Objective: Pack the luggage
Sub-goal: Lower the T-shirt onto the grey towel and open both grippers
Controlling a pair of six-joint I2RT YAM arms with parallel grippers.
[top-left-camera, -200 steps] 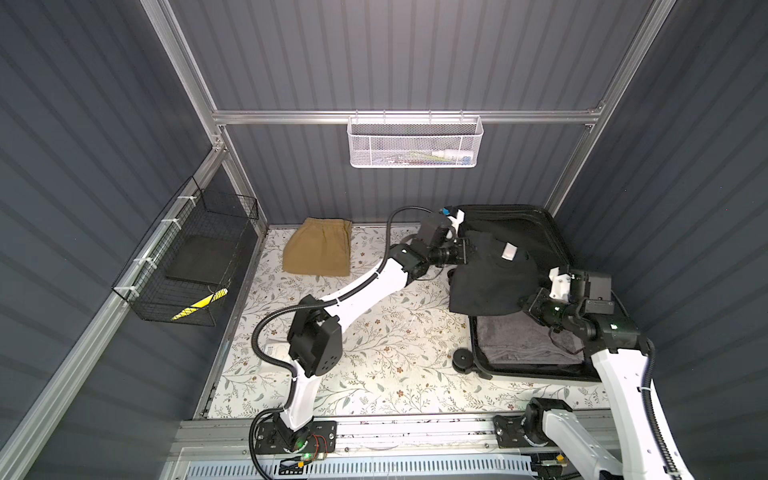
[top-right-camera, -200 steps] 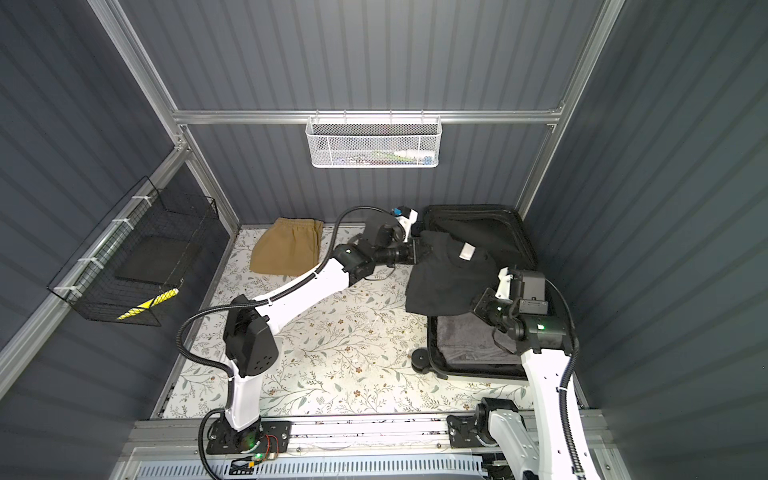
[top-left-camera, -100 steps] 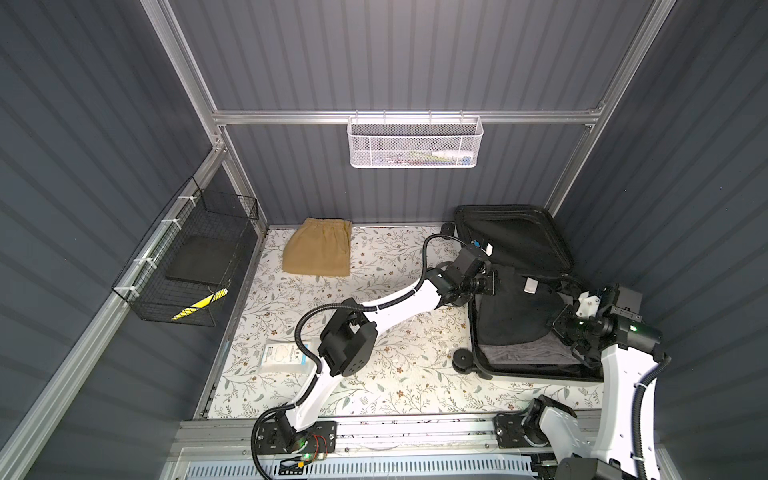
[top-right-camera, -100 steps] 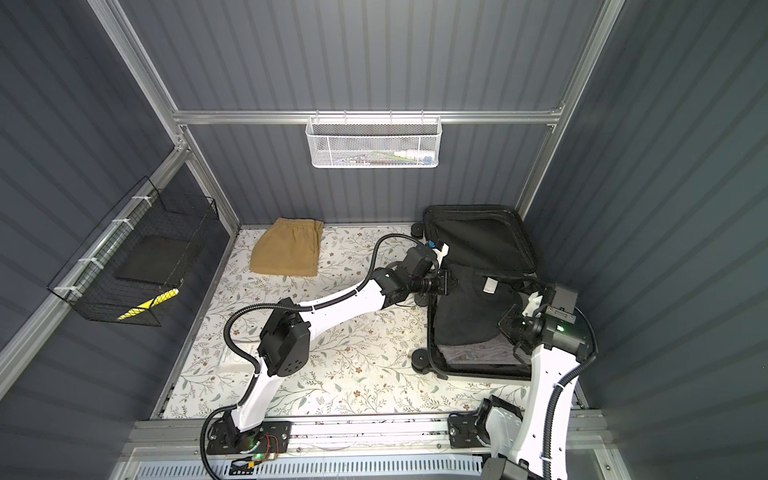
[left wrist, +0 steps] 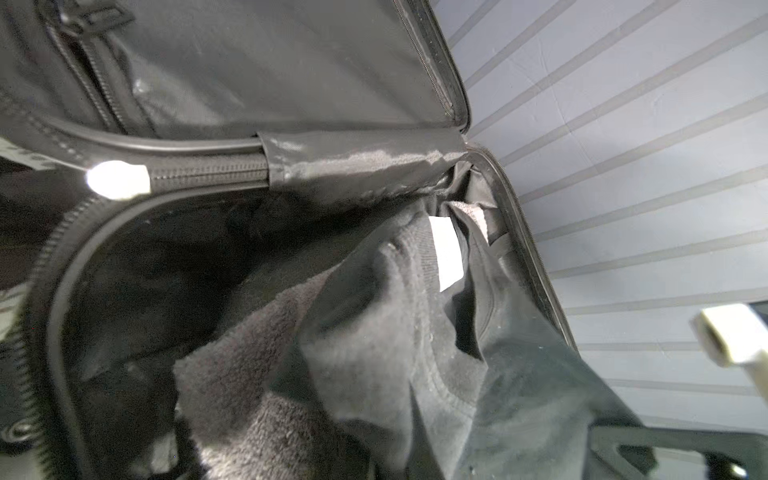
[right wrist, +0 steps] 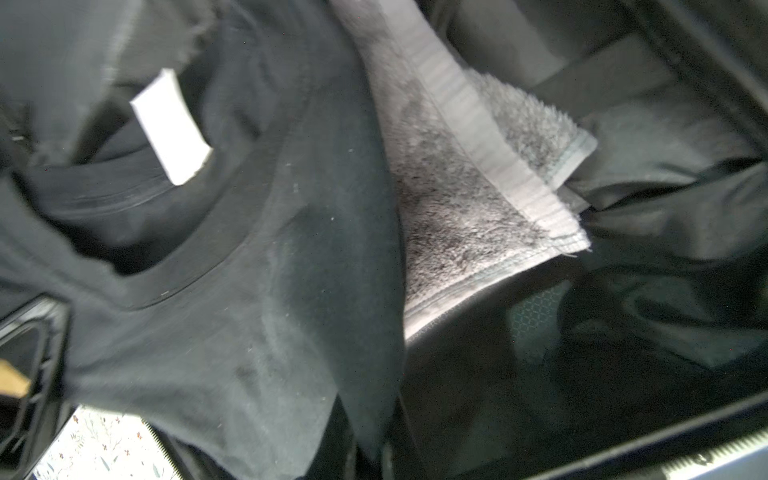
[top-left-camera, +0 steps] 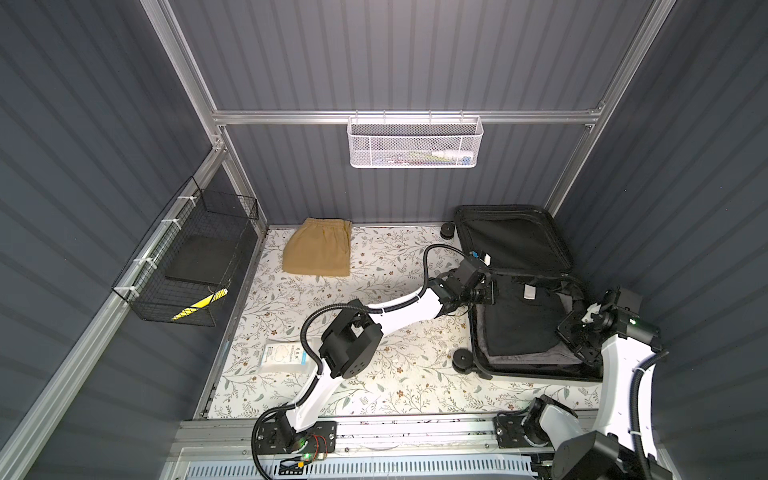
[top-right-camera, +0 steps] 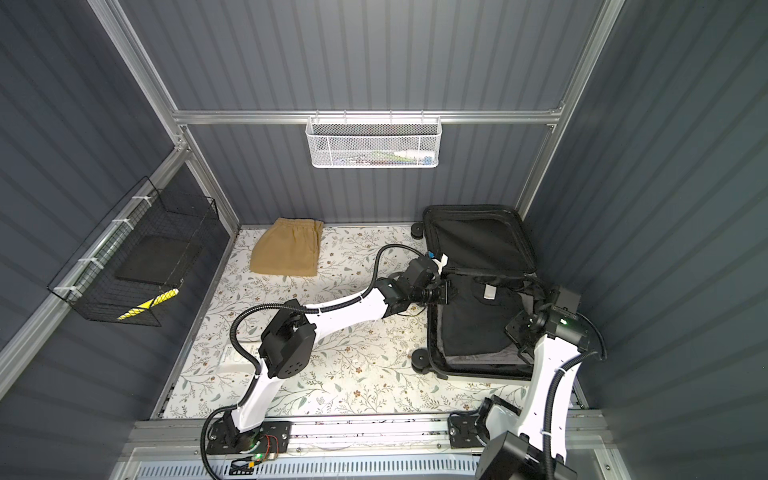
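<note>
The luggage (top-left-camera: 511, 237) lies open at the right in both top views, its lid (top-right-camera: 478, 241) leaning on the back wall. A black shirt (top-left-camera: 519, 328) with a white label (top-left-camera: 528, 291) is spread in the lower half, over a grey towel (top-left-camera: 536, 359). My left gripper (top-left-camera: 492, 293) is shut on the shirt's left edge at the luggage rim. My right gripper (top-left-camera: 569, 328) is shut on the shirt's right side. In the right wrist view a fold of the shirt (right wrist: 249, 332) runs down between the fingers, beside the towel (right wrist: 457, 208). The left wrist view shows shirt (left wrist: 395, 353) and towel (left wrist: 249, 374).
Folded tan shorts (top-left-camera: 318, 249) lie at the back of the floral mat. A white packet (top-left-camera: 286, 357) lies near the left arm's elbow. A white mesh basket (top-left-camera: 415, 141) hangs on the back wall. A black wire basket (top-left-camera: 191, 257) hangs on the left wall.
Both grippers have carried the black shirt from over the lid down into the luggage's lower half. The left arm has swung towards the front, uncovering the white packet.
</note>
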